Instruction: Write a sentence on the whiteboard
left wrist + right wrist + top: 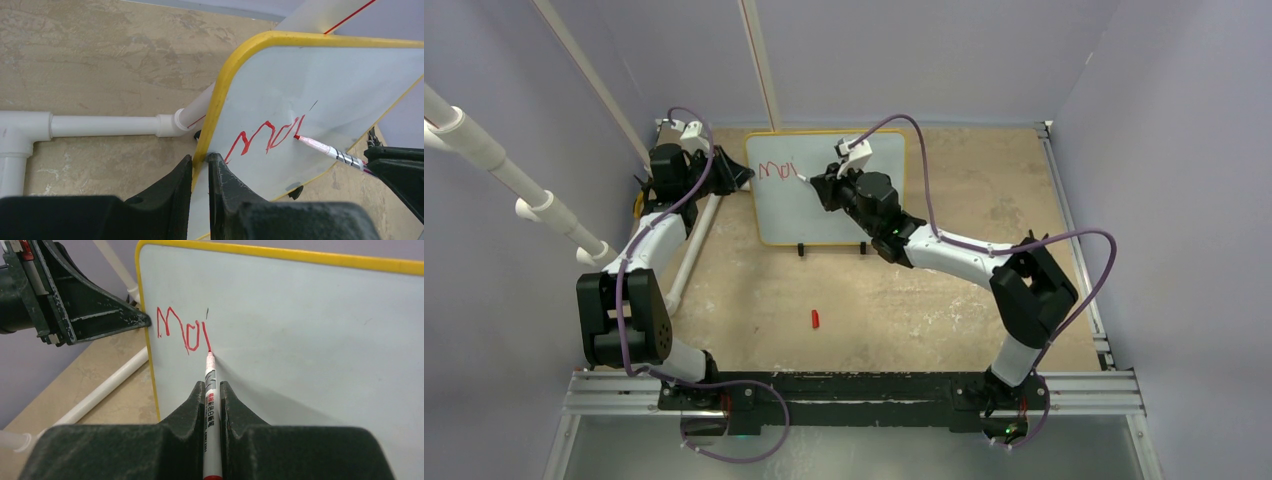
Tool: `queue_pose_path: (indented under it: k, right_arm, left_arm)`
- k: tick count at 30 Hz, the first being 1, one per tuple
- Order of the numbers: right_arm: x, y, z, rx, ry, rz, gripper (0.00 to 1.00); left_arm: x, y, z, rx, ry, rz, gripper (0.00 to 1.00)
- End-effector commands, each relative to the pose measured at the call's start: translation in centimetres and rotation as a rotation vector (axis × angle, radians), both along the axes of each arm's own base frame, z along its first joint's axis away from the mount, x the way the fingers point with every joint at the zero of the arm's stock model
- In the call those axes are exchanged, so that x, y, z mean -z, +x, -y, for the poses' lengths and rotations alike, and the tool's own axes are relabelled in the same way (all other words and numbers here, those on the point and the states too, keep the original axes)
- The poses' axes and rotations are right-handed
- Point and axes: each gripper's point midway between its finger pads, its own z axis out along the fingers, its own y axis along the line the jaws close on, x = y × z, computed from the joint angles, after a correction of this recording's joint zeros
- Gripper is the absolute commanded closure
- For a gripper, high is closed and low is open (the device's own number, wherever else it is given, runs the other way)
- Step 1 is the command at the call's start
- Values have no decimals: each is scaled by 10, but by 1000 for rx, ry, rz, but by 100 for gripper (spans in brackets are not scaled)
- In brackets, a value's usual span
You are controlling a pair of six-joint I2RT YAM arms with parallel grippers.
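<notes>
The whiteboard (824, 190) (320, 85) (300, 340) stands tilted at the back of the table, white with a yellow frame. Red lettering (777, 168) (265, 137) (182, 330) reading about "Mo" plus one stroke, the start of the sentence, sits at its upper left. My left gripper (742, 177) (200, 162) is shut on the board's left edge, one finger on each face. My right gripper (824, 185) (212, 390) is shut on a white marker (211, 405) (330, 150), whose red tip touches the board at the bottom of the last stroke.
A red marker cap (816, 319) lies on the tan table in front of the board. White PVC pipes (100, 125) (694, 245) run along the left side by the left arm. Purple walls enclose the table on three sides.
</notes>
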Motion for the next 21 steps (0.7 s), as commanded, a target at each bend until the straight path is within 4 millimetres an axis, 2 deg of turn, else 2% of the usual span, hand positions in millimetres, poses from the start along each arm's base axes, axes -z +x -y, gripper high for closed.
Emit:
queue_pose_path:
  k: [1, 21]
  right_arm:
    - [-5, 2, 13, 44, 9, 0, 100]
    - [-51, 14, 12, 90, 75, 79, 100]
  left_arm:
    - [-12, 3, 2, 8, -7, 37, 85]
    - [-10, 4, 1, 6, -4, 35, 85]
